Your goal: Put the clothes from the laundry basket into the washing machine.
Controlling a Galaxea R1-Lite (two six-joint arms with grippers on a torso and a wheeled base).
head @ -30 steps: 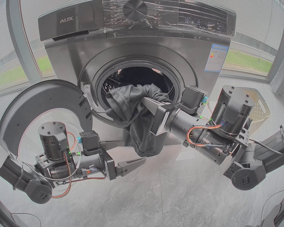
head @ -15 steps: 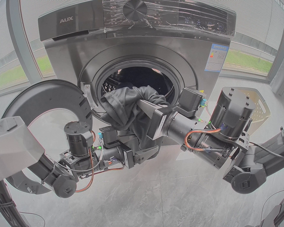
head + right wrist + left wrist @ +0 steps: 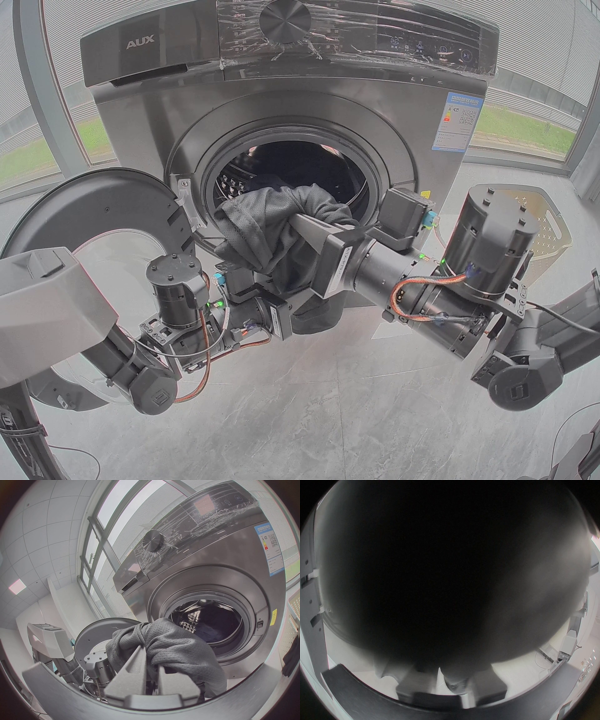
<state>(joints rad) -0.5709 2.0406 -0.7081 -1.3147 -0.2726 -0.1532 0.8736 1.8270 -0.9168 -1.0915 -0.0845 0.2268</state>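
Note:
A dark grey garment (image 3: 262,219) hangs in front of the washing machine's (image 3: 287,100) open drum (image 3: 300,165). My right gripper (image 3: 294,220) is shut on its upper fold, just outside the drum's lower rim. In the right wrist view the garment (image 3: 175,648) bunches over the right gripper (image 3: 151,655). My left gripper (image 3: 304,307) sits lower, pushed into the garment's hanging end. The cloth (image 3: 450,573) drapes over the left wrist camera. The left gripper (image 3: 454,675) is closing with a strip of cloth between its fingers. Dark clothes (image 3: 215,627) lie inside the drum.
The round door (image 3: 94,212) is swung wide open to the machine's left, right behind my left arm. A beige perforated basket (image 3: 550,225) stands on the floor at the machine's right. Bare grey tile floor (image 3: 350,406) lies in front.
My left arm has swung down and to the right, and its gripper has gone under the garment's hanging end. The right gripper has held the garment nearly still.

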